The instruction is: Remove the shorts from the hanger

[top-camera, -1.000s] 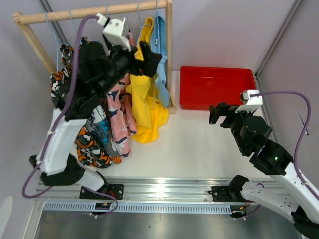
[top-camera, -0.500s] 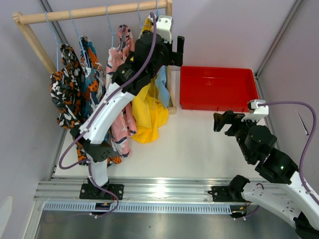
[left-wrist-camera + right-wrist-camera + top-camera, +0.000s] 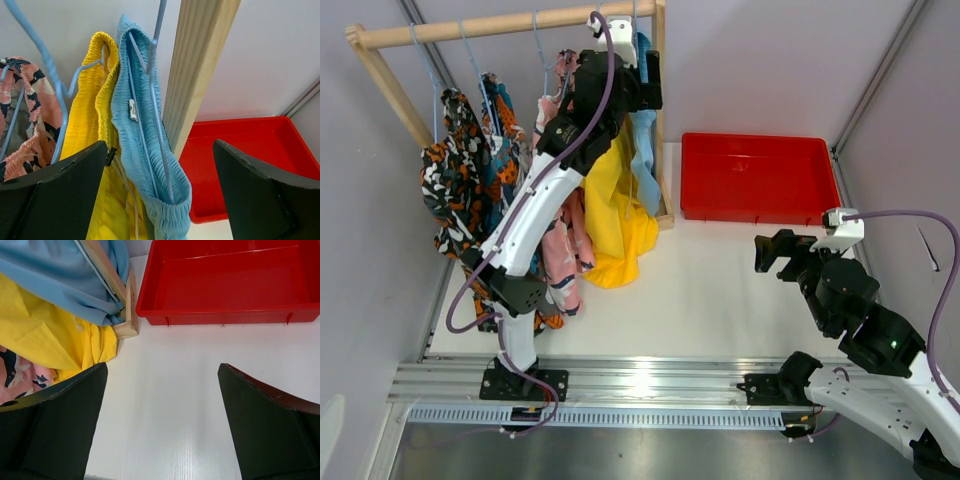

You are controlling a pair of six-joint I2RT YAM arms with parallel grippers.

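Our left gripper (image 3: 160, 147) has its jaws spread wide, pinching nothing. Between them, just ahead, hang the plain light blue cloth shorts (image 3: 132, 135), their waistband draped over a thin pale blue wire hanger (image 3: 159, 85). Toward the left jaw are the bright yellow cloth shorts (image 3: 95, 125), touching the blue pair, and beyond them the pink shorts with navy-white print (image 3: 30, 125). Toward the right jaw stands the pale wooden rack post (image 3: 197, 75), with the red plastic tray (image 3: 250, 150) behind it. Our right gripper (image 3: 162, 367) is also spread wide over the white table (image 3: 170, 405), holding nothing. The tray lies ahead of its jaws and the shorts off to their left.
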